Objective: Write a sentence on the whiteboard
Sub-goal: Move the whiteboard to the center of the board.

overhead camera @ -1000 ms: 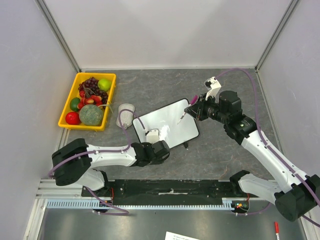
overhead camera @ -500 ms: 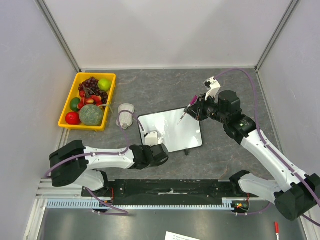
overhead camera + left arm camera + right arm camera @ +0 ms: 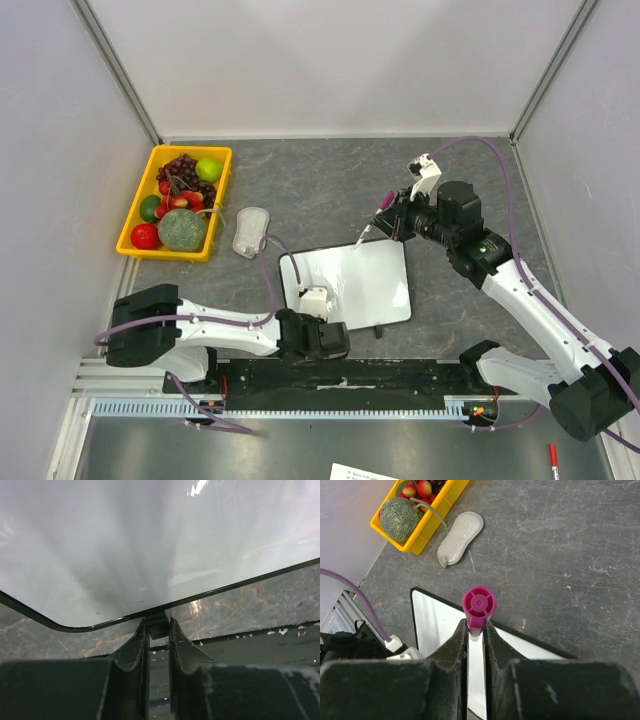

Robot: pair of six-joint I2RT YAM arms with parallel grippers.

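Note:
The whiteboard [image 3: 365,285] lies flat near the front middle of the table, and its white face [image 3: 150,540] is blank; no sentence shows on it. My left gripper [image 3: 316,308] is at the board's near left edge. Its jaws are shut on a small black foot [image 3: 158,628] under the black frame. My right gripper [image 3: 385,222] hovers over the board's far right corner, shut on a magenta marker [image 3: 479,606]. The marker's tip [image 3: 362,238] points down towards the board [image 3: 432,622].
A yellow bin [image 3: 135,222] of fruit stands at the far left. A grey oval eraser pad [image 3: 250,231] lies between the bin and the board, also seen in the right wrist view [image 3: 460,537]. Grey walls enclose the table on three sides.
The left jaws have closed on the board's foot. The left arm has pulled the board nearer and turned it squarer to the table. The right gripper with the marker has barely moved.

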